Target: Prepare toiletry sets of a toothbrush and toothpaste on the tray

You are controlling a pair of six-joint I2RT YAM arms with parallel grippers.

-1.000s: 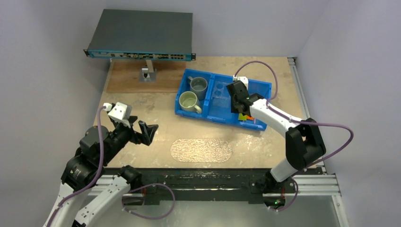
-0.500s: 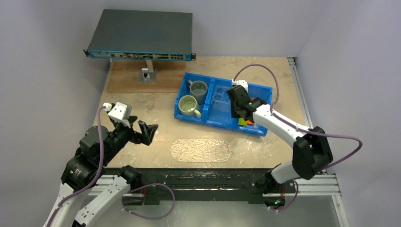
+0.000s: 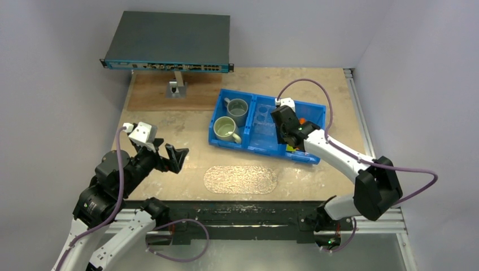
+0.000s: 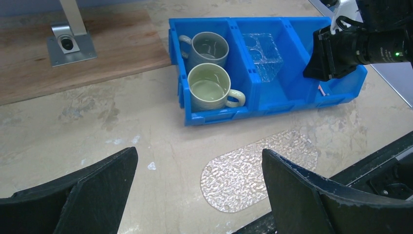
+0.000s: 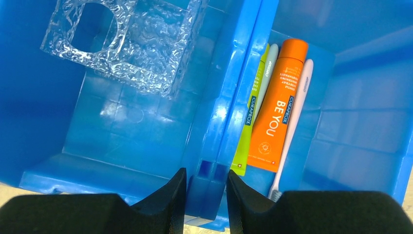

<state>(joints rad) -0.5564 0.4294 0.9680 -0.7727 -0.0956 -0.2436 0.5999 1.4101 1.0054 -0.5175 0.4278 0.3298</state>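
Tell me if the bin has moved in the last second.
Yes. The bin has slid toward the near table edge, and its gap to the tray is narrower than before. The right gripper is closed on its divider.

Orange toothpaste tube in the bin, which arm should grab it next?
Right. The right pincer grips the blue bin by its divider, beside the orange toothpaste tube; the left pincer hangs open, far off.

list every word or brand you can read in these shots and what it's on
"BE YOU": on the orange tube in the blue bin
"CURAPROX": same tube, blue strip
"CURAPROX": on the green tube
Fine print on both tubes and markings on the grey network switch: too small to read
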